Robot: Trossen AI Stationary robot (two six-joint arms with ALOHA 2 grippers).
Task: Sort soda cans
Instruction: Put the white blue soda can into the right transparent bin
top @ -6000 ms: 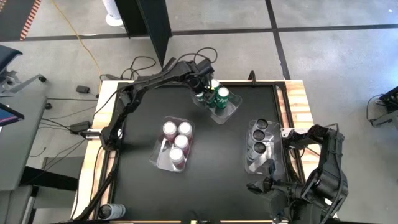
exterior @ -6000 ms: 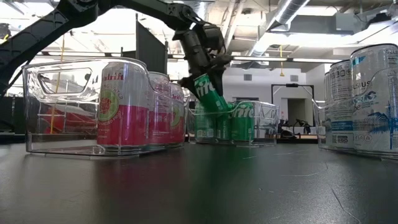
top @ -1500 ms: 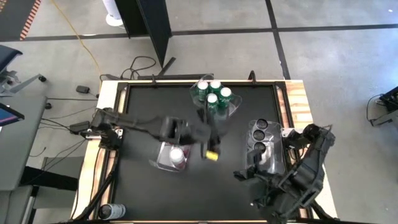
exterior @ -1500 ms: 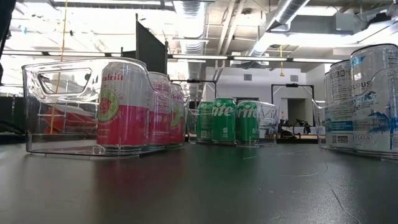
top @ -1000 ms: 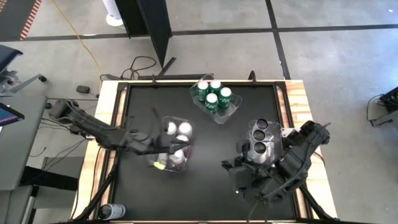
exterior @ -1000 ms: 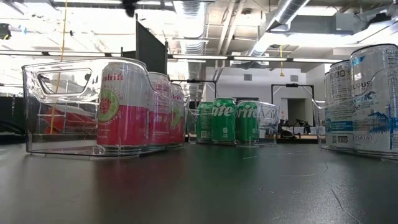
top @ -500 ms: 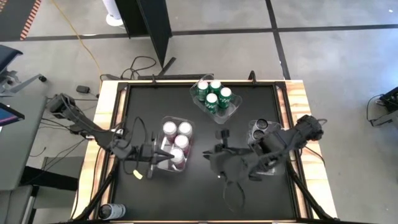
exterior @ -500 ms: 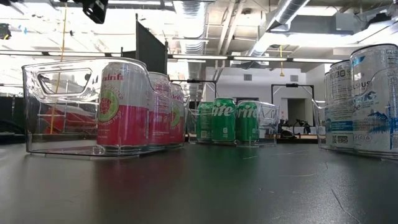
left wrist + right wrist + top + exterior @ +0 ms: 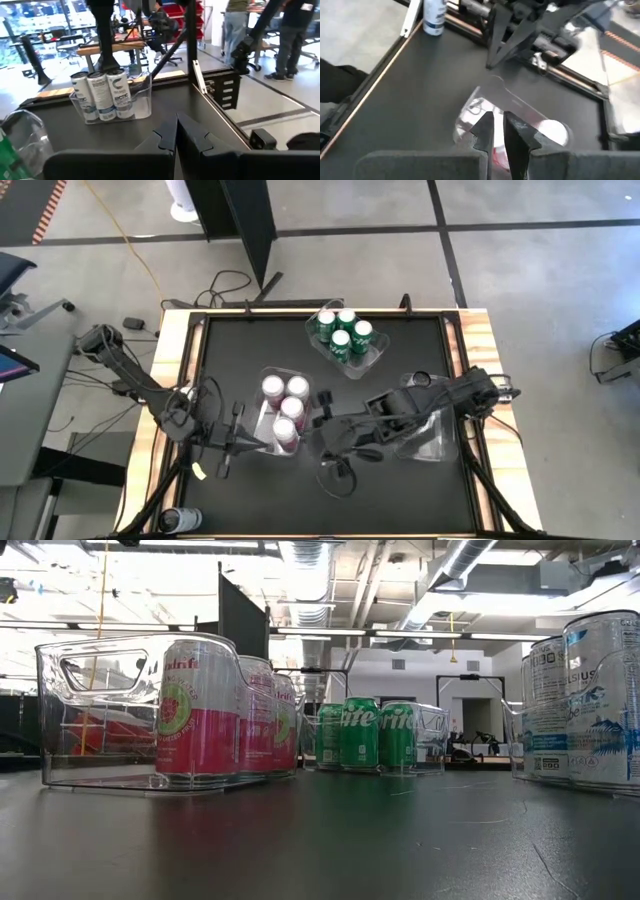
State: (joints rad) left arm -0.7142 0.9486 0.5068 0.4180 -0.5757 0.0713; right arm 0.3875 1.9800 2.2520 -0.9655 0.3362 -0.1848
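- Soda cans are sorted by colour into three clear plastic bins on the black table (image 9: 400, 490).
- Green cans (image 9: 340, 332) (four of them) stand upright in the bin (image 9: 376, 352) at the far edge of the table; the low view shows them in the middle, behind the others.
- Pink cans (image 9: 285, 405) stand in a row in the bin (image 9: 256, 432) near the middle of the table, four tops showing from above.
- Grey cans (image 9: 102, 95) stand together in the bin (image 9: 436, 442) on the right side; the right arm covers most of them in the high view.
- One more can (image 9: 178, 520) lies on the black surface, at the near left corner.
- Left gripper (image 9: 222, 445) is low over the table just beside the pink bin, on its left side, and its fingers (image 9: 167, 137) are pressed together with nothing between them.
- Right gripper (image 9: 322, 408) reaches across the table to the right side of the pink bin; its fingers (image 9: 484, 126) are nearly together with a narrow gap, holding nothing.
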